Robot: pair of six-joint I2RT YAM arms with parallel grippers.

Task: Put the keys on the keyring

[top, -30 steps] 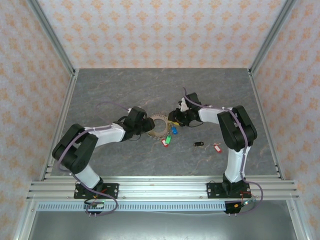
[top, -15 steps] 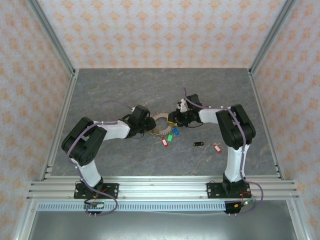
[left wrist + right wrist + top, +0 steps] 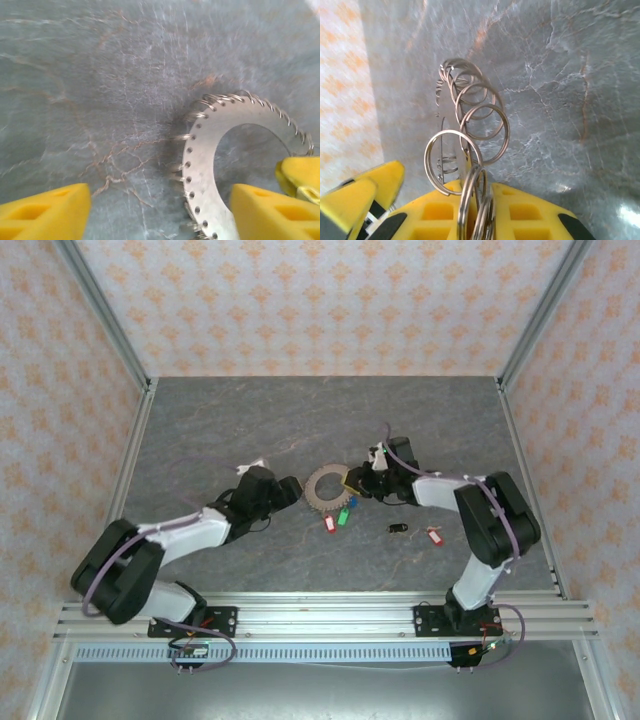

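The keyring is a flat grey metal ring with a toothed rim of small wire loops, held up over mid-table. My right gripper is shut on its right edge; in the right wrist view the yellow pads pinch the plate and several loops. My left gripper stands open just left of the ring. Its yellow fingers straddle the ring's left rim without touching it. Keys hang from the ring: red tag, green tag, blue tag.
A small black piece and another red-tagged key lie to the right, near the right arm's elbow. Metal frame rails edge the grey marble table on both sides.
My left gripper has opened wider and drawn back a little to the left. My right gripper has closed on the ring's right edge.
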